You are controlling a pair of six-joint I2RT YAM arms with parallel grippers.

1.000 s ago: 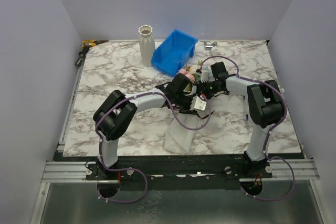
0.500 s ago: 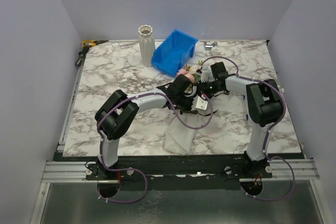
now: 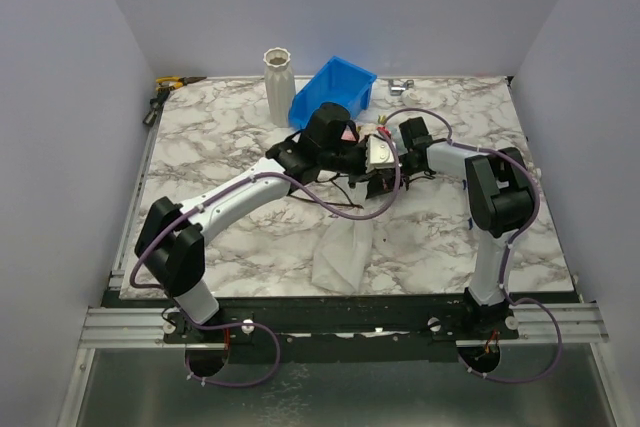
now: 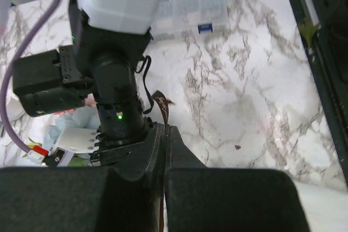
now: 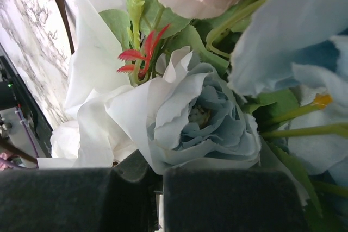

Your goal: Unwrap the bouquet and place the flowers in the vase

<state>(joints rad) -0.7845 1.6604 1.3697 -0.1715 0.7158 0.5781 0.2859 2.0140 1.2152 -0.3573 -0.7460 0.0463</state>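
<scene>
Flowers [image 5: 201, 118] press against the tips of your right gripper [image 5: 157, 175], whose jaws are closed, though you cannot tell whether they pinch a stem. Your left gripper [image 4: 165, 134] has just snapped shut on what looks like a thin brown ribbon [image 4: 162, 103] and lifted. The tie is probably coming off, and the flowers now sit just behind those jaws.

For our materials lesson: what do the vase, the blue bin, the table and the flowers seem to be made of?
Vase: matte off-white ceramic, probably; ribbed.
Bin: glossy blue plastic, moulded.
Table: marble-look top, perhaps laminate; grey veins.
Flowers: likely fabric; frayed petal edges.
</scene>
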